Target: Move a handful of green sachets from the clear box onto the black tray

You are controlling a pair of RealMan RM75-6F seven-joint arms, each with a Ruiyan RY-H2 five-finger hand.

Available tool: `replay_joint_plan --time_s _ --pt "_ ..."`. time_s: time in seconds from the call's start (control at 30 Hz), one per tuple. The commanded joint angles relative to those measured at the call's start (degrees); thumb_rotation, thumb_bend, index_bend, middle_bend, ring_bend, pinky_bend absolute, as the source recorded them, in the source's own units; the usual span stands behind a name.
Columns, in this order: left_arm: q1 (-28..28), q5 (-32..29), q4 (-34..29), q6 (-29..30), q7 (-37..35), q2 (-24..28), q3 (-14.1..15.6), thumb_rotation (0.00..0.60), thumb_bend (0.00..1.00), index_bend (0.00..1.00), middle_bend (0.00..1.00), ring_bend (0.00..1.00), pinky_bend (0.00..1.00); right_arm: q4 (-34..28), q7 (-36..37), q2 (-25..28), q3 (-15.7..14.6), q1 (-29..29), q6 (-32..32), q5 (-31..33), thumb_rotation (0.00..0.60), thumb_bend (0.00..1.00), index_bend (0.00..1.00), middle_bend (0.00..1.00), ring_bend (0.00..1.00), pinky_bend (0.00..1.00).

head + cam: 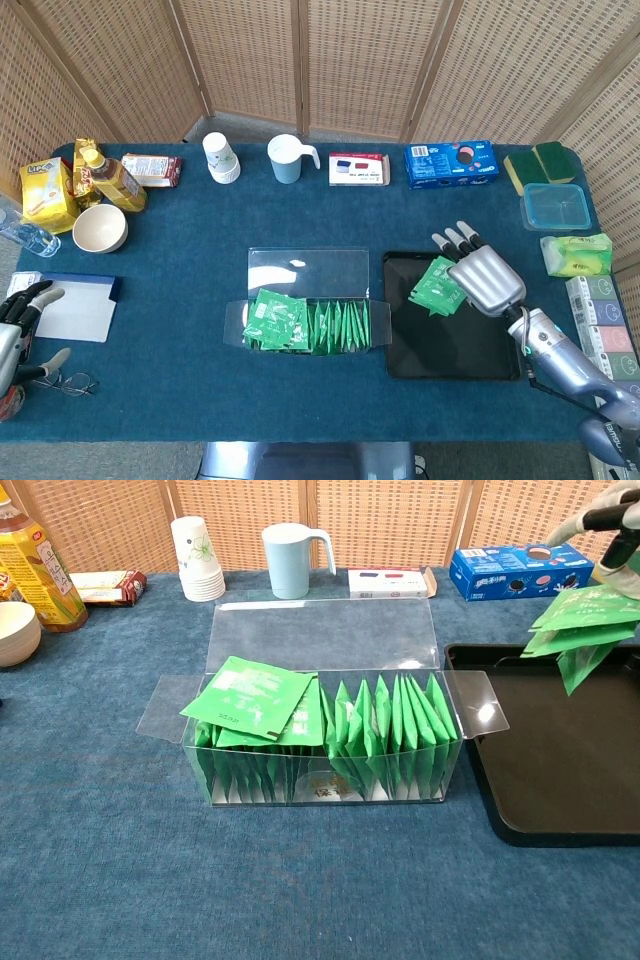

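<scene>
A blue cloth is covering the bench [190, 260], and woven cane screens [300, 60] are standing behind it.

The clear box [307, 322] is sitting mid-bench with its lid lying open toward the screens. Green sachets are standing in a row inside it, and a couple are lying flat on top at the end away from the tray [452, 345].

The black tray is lying just beside the box, on the side nearer the right arm. The right hand [480, 275] is hanging over the tray's far part, gripping a bunch of sachets [437, 287] with the fingers pointing toward the screens. In the chest view the bunch [585, 620] is fanning out under the hand [610, 530], clear of the tray [560, 770] floor.

The left hand [18, 325] is hovering at the bench edge well away from the box, fingers apart and holding nothing, beside a white sheet [75, 310].

Far beyond the box, along the screens, a paper cup stack [220, 158], a pale blue jug [287, 158], a small carton [358, 168] and a blue biscuit box [451, 164] are lined up. A bowl [99, 228] and a bottle [112, 178] are standing toward the left-hand corner.
</scene>
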Motion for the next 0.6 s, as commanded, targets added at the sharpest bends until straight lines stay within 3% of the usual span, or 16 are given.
replay_joint_plan --time_s 0.03,0.3,0.6 --pt "0.1 -0.2 0.2 0.2 -0.2 0.1 0.0 0.591 0.16 0.19 0.14 0.18 0.35 -0.6 -1.5 0.0 0.6 0.0 -0.8 1.6 0.6 0.43 0.0 0.0 0.0 0.0" --pt "0.4 -0.3 0.8 0.3 -0.9 -0.1 0.2 0.589 0.16 0.18 0.14 0.18 0.35 -2.7 -4.5 1.0 1.2 -0.6 -1.7 4.6 0.589 0.43 0.0 0.0 0.0 0.0" --pt "0.4 0.0 0.7 0.6 -0.9 0.0 0.1 0.589 0.16 0.18 0.14 0.18 0.35 -3.6 -5.5 1.7 1.8 -1.3 -1.2 5.6 0.415 0.21 0.0 0.0 0.0 0.0"
